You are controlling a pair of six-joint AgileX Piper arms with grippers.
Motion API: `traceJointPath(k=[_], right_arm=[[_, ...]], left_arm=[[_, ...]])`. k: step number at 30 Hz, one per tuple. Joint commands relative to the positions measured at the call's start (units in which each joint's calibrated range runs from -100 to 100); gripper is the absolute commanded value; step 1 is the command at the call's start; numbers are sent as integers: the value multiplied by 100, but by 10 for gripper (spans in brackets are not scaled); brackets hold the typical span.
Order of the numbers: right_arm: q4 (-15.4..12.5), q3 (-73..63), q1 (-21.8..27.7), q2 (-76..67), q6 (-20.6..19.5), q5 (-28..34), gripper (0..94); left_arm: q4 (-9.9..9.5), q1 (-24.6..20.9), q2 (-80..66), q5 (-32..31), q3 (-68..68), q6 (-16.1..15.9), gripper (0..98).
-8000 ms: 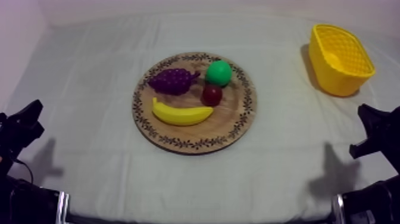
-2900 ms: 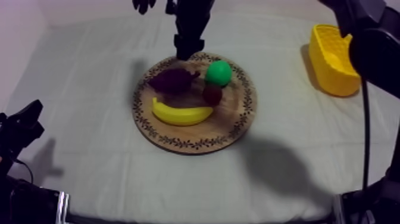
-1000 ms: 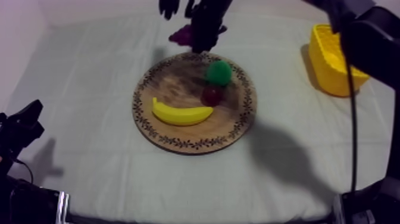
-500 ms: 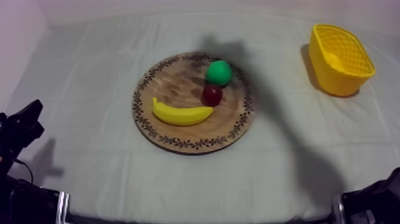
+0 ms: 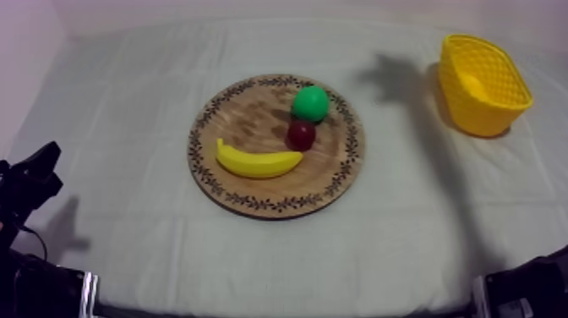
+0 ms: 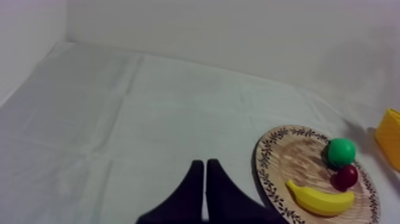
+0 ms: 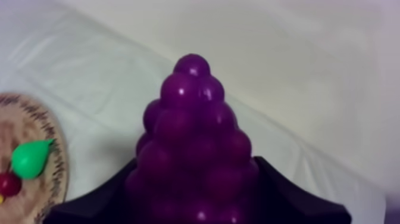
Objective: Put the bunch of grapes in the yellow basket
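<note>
R gripper (image 7: 193, 179) clamped on bunch of grapes (image 7: 190, 119), held between its fingers (image 7: 283, 190), off wooden board (image 7: 36, 119) beside it. L gripper (image 6: 205, 173) closed on nothing; board lay ahead, to its right.

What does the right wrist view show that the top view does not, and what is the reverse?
The right wrist view adds the bunch of grapes, held in the right gripper, off the board and over the cloth. The top view adds the yellow basket and the whole banana. Both share the wooden board, the pear and the small red fruit.
</note>
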Motion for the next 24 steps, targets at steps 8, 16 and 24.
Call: traceJointPath(k=[8, 16, 24], right_arm=[[582, 1349, 643, -207, -1237, -1092, 429], [911, 1828, 1032, 200, -1636, -1308, 427], [746, 1825, 1134, 856, -1200, -1262, 439]], left_arm=[[2, 0, 0, -6, -3, 0, 1], [2, 0, 0, -6, -3, 0, 1], [2, 0, 0, -6, -3, 0, 1]])
